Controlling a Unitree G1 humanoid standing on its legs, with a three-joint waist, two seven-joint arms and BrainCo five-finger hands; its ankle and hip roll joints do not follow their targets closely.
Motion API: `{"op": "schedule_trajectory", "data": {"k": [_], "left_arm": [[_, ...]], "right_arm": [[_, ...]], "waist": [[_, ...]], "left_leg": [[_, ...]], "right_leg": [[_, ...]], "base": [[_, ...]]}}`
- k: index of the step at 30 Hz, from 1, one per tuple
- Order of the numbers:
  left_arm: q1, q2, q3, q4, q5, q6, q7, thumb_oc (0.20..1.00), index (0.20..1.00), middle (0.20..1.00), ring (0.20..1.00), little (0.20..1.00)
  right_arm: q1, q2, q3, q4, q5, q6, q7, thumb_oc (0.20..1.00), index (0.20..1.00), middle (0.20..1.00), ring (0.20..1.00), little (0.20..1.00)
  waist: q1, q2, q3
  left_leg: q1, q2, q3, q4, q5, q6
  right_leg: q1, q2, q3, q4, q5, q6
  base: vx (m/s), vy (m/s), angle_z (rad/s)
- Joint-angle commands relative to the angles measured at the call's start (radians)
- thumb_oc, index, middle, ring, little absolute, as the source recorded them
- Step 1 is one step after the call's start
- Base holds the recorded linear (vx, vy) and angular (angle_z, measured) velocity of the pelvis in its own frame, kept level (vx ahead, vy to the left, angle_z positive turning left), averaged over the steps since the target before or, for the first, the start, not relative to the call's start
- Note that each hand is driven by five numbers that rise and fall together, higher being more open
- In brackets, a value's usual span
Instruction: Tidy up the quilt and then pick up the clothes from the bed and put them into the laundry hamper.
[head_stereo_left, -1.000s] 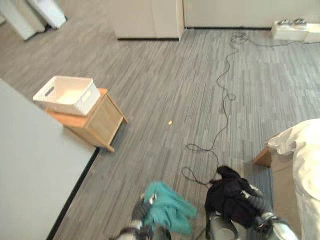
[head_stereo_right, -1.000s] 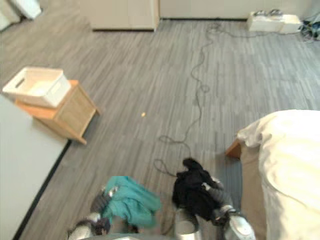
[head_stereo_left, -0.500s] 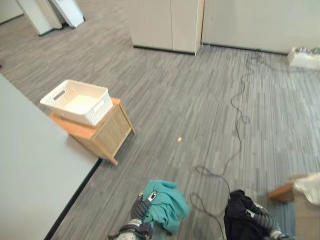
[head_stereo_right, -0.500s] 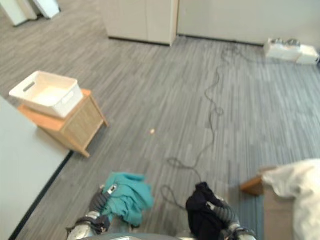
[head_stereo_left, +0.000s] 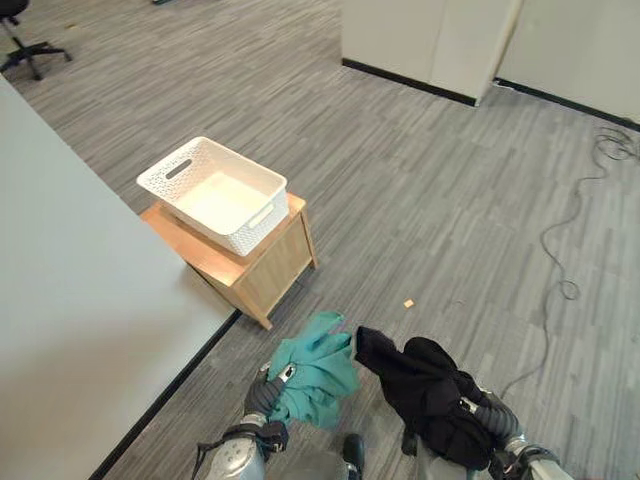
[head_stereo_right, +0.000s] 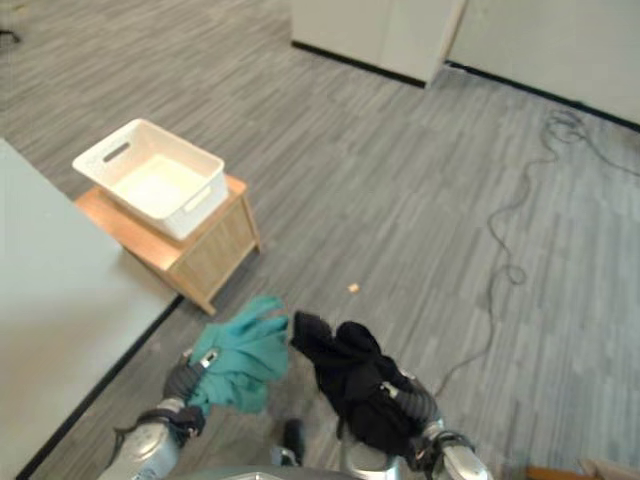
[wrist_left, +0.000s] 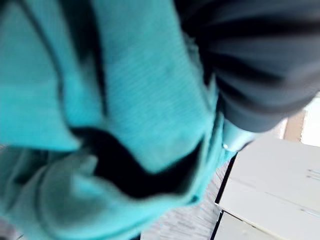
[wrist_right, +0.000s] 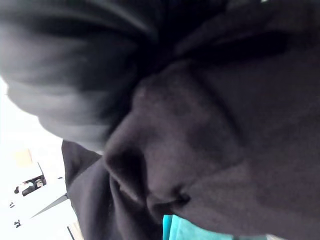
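Note:
A teal garment (head_stereo_left: 315, 370) hangs bunched from my left hand (head_stereo_left: 262, 395), which is shut on it low in the eye views. Beside it a black garment (head_stereo_left: 425, 395) is bundled over my right hand (head_stereo_left: 497, 422), whose fingers are curled into the cloth. The two garments nearly touch. The white laundry hamper (head_stereo_left: 240, 235) stands on a low wooden stand (head_stereo_left: 265, 270) ahead and to the left, with nothing inside it. Up close, teal cloth (wrist_left: 125, 100) shows in the left wrist view and black cloth (wrist_right: 200, 125) in the right wrist view.
A pale wall panel (head_stereo_left: 70, 290) with a dark base runs along the left, right up to the stand. White cabinets (head_stereo_left: 430, 40) line the back. An office chair (head_stereo_left: 25, 50) is far left. A small orange scrap (head_stereo_left: 408, 302) lies on the grey floor.
The camera has swung left: the bed has left the view and the hamper now sits nearer and more central. Both garments stay in my hands, now closer together.

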Motion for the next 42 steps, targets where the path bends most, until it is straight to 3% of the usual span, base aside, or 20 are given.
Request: {"op": "schedule_trajectory", "data": {"k": [1, 3, 4, 5, 7, 8, 10, 12, 13, 15, 18, 21, 22, 25, 30, 32, 33, 35, 41, 42], "left_arm": [[0.068, 0.013, 0.001, -0.129, 0.060, -0.094, -0.035, 0.200, 0.200, 0.200, 0.200, 0.200], [0.079, -0.012, 0.013, -0.105, 0.059, -0.087, -0.053, 0.200, 0.200, 0.200, 0.200, 0.200], [0.086, -0.011, 0.022, -0.125, 0.059, -0.069, -0.068, 0.200, 0.200, 0.200, 0.200, 0.200], [0.104, -0.015, 0.035, -0.161, 0.049, -0.032, -0.086, 0.200, 0.200, 0.200, 0.200, 0.200], [0.107, -0.021, 0.041, -0.175, 0.040, 0.000, -0.085, 0.200, 0.200, 0.200, 0.200, 0.200], [0.104, -0.036, 0.033, -0.164, 0.025, 0.011, -0.091, 0.200, 0.200, 0.200, 0.200, 0.200], [0.100, -0.042, 0.028, -0.162, 0.021, -0.005, -0.083, 0.200, 0.200, 0.200, 0.200, 0.200], [0.091, -0.030, 0.034, -0.183, 0.012, 0.006, -0.048, 0.200, 0.200, 0.200, 0.200, 0.200], [0.091, -0.008, 0.032, -0.189, -0.005, 0.003, -0.024, 0.200, 0.200, 0.200, 0.200, 0.200], [0.095, 0.003, 0.019, -0.197, -0.014, -0.035, -0.021, 0.200, 0.200, 0.200, 0.200, 0.200], [0.102, 0.001, 0.034, -0.211, -0.019, -0.056, -0.010, 0.200, 0.200, 0.200, 0.200, 0.200], [0.081, -0.001, 0.041, -0.197, -0.033, -0.078, -0.020, 0.200, 0.200, 0.200, 0.200, 0.200], [0.070, 0.012, 0.037, -0.218, -0.032, -0.042, 0.000, 0.200, 0.200, 0.200, 0.200, 0.200], [0.055, 0.017, 0.030, -0.188, -0.050, -0.018, 0.013, 0.200, 0.200, 0.200, 0.200, 0.200], [0.046, 0.034, 0.043, -0.175, -0.052, 0.002, 0.005, 0.200, 0.200, 0.200, 0.200, 0.200], [0.037, 0.037, 0.042, -0.159, -0.052, 0.008, 0.003, 0.200, 0.200, 0.200, 0.200, 0.200], [0.029, 0.036, 0.026, -0.140, -0.034, -0.016, 0.000, 0.200, 0.200, 0.200, 0.200, 0.200], [0.035, 0.047, 0.011, -0.148, -0.027, -0.033, -0.011, 0.200, 0.200, 0.200, 0.200, 0.200], [0.076, 0.034, 0.034, -0.136, -0.025, -0.027, -0.021, 0.200, 0.200, 0.200, 0.200, 0.200], [0.079, 0.031, 0.039, -0.148, -0.032, -0.014, -0.015, 0.200, 0.200, 0.200, 0.200, 0.200]], "right_arm": [[-0.012, -0.015, -0.007, -0.054, 0.022, -0.119, -0.022, 0.200, 0.200, 0.200, 0.200, 0.200], [-0.037, 0.002, 0.003, -0.025, 0.022, -0.130, -0.049, 0.200, 0.200, 0.200, 0.200, 0.200], [-0.038, 0.001, -0.002, -0.031, 0.018, -0.136, -0.055, 0.200, 0.200, 0.200, 0.200, 0.200], [-0.033, -0.011, -0.030, -0.050, 0.005, -0.105, -0.036, 0.200, 0.200, 0.200, 0.200, 0.200], [-0.039, -0.027, -0.048, -0.049, 0.003, -0.076, -0.017, 0.200, 0.200, 0.200, 0.200, 0.200], [-0.058, -0.055, -0.067, -0.029, 0.021, -0.056, 0.006, 0.200, 0.200, 0.200, 0.200, 0.200], [-0.067, -0.073, -0.083, -0.022, 0.034, -0.047, 0.030, 0.200, 0.200, 0.200, 0.200, 0.200], [-0.067, -0.090, -0.091, -0.049, 0.035, -0.016, 0.048, 0.200, 0.200, 0.200, 0.200, 0.200], [-0.036, -0.113, -0.065, -0.096, 0.039, -0.001, 0.035, 0.200, 0.200, 0.200, 0.200, 0.200], [-0.015, -0.124, -0.045, -0.109, 0.032, -0.036, 0.026, 0.200, 0.200, 0.200, 0.200, 0.200], [-0.044, -0.123, -0.008, -0.110, 0.014, -0.062, -0.011, 0.200, 0.200, 0.200, 0.200, 0.200], [-0.075, -0.101, 0.024, -0.106, 0.005, -0.067, -0.028, 0.200, 0.200, 0.200, 0.200, 0.200], [-0.066, -0.087, 0.019, -0.129, -0.020, -0.049, -0.036, 0.200, 0.200, 0.200, 0.200, 0.200], [-0.075, -0.068, 0.046, -0.130, -0.032, -0.035, -0.053, 0.200, 0.200, 0.200, 0.200, 0.200], [-0.080, -0.060, 0.065, -0.120, -0.034, -0.058, -0.059, 0.200, 0.200, 0.200, 0.200, 0.200], [-0.098, -0.059, 0.075, -0.109, -0.029, -0.053, -0.070, 0.200, 0.200, 0.200, 0.200, 0.200], [-0.108, -0.054, 0.086, -0.103, -0.021, -0.061, -0.091, 0.200, 0.200, 0.200, 0.200, 0.200], [-0.105, -0.039, 0.091, -0.112, -0.030, -0.069, -0.112, 0.200, 0.200, 0.200, 0.200, 0.200], [-0.148, -0.022, 0.117, -0.077, -0.046, -0.077, -0.099, 0.200, 0.200, 0.200, 0.200, 0.200], [-0.169, -0.030, 0.118, -0.069, -0.040, -0.072, -0.084, 0.200, 0.200, 0.200, 0.200, 0.200]], "waist": [[-0.036, -0.012, -0.007], [-0.050, -0.009, -0.035], [-0.058, 0.003, -0.044], [-0.068, 0.026, -0.068], [-0.065, 0.025, -0.072], [-0.043, 0.009, -0.055], [-0.021, 0.003, -0.042], [0.012, 0.003, -0.030], [0.050, 0.015, -0.033], [0.067, 0.015, -0.031], [0.113, 0.015, -0.052], [0.123, 0.018, -0.073], [0.112, 0.035, -0.077], [0.103, 0.040, -0.074], [0.057, 0.019, -0.042], [0.040, 0.014, -0.035], [0.022, 0.027, -0.027], [0.003, 0.041, -0.026], [0.015, 0.012, -0.060], [0.011, 0.018, -0.071]], "left_leg": [[0.004, 0.074, 0.040, 0.121, -0.119, -0.073], [0.040, 0.115, 0.087, 0.240, -0.137, -0.099], [0.046, 0.144, 0.095, 0.287, -0.090, -0.117], [0.046, 0.203, 0.131, 0.407, 0.079, -0.174], [0.004, 0.235, 0.137, 0.487, 0.163, -0.195], [-0.147, 0.249, 0.142, 0.620, 0.208, -0.208], [-0.264, 0.219, 0.137, 0.640, 0.193, -0.197], [-0.320, 0.154, 0.119, 0.506, 0.166, -0.180], [-0.331, 0.152, 0.080, 0.088, 0.220, -0.174], [-0.342, 0.164, 0.061, -0.054, 0.257, -0.179], [-0.337, 0.153, 0.056, -0.067, 0.242, -0.172], [-0.299, 0.133, 0.100, -0.023, 0.236, -0.125], [-0.248, 0.101, 0.117, -0.012, 0.204, -0.083], [-0.178, 0.064, 0.105, -0.020, 0.164, -0.045], [-0.051, 0.051, 0.071, 0.004, 0.045, -0.061], [-0.019, 0.058, 0.054, 0.018, 0.006, -0.077], [0.000, 0.065, -0.001, 0.027, -0.023, -0.078], [0.004, 0.059, -0.083, 0.059, -0.067, -0.067], [-0.013, 0.070, -0.081, 0.246, -0.195, -0.080], [-0.007, 0.114, -0.036, 0.309, -0.143, -0.098]], "right_leg": [[0.047, -0.026, 0.053, 0.024, 0.193, 0.049], [0.066, -0.028, 0.070, 0.123, 0.183, 0.033], [0.073, -0.011, 0.080, 0.158, 0.164, 0.019], [0.103, 0.021, 0.048, 0.174, 0.137, -0.012], [0.133, 0.032, 0.040, 0.171, 0.126, -0.038], [0.213, 0.036, 0.029, 0.160, 0.098, -0.075], [0.271, 0.034, 0.010, 0.147, 0.076, -0.088], [0.323, 0.041, 0.016, 0.130, 0.049, -0.071], [0.368, 0.058, 0.038, 0.123, 0.014, -0.044], [0.405, 0.056, 0.052, 0.131, -0.016, -0.039], [0.493, 0.032, 0.029, 0.182, -0.109, -0.003], [0.459, -0.028, -0.029, 0.453, -0.043, 0.024], [0.362, -0.093, -0.050, 0.732, 0.066, 0.031], [0.211, -0.137, -0.025, 0.884, 0.112, 0.024], [0.129, -0.070, -0.076, 0.336, 0.117, -0.011], [0.127, -0.067, -0.057, 0.111, 0.157, 0.003], [0.098, -0.046, 0.033, 0.000, 0.170, 0.019], [0.048, -0.043, 0.175, 0.000, 0.163, 0.038], [0.106, -0.051, 0.187, 0.084, 0.167, 0.056], [0.115, -0.030, 0.163, 0.143, 0.136, 0.038]], "base": [[0.54, -0.204, 0.71], [0.67, -0.224, 0.64], [0.87, -0.265, 0.96], [0.71, -0.211, 1.21], [0.60, -0.178, 0.80], [0.57, -0.133, 0.13], [0.48, -0.029, 0.06], [0.67, 0.126, -0.29], [0.86, 0.208, -0.41], [0.73, 0.190, -0.36], [0.49, 0.148, -0.41], [0.48, 0.231, -0.52], [0.44, 0.309, -0.21], [0.53, 0.201, 0.14], [0.58, -0.241, 0.38], [0.58, -0.242, 1.27], [0.65, -0.230, 1.08], [0.68, -0.264, 1.14], [0.56, -0.321, 1.15], [0.60, -0.277, 0.62]]}}
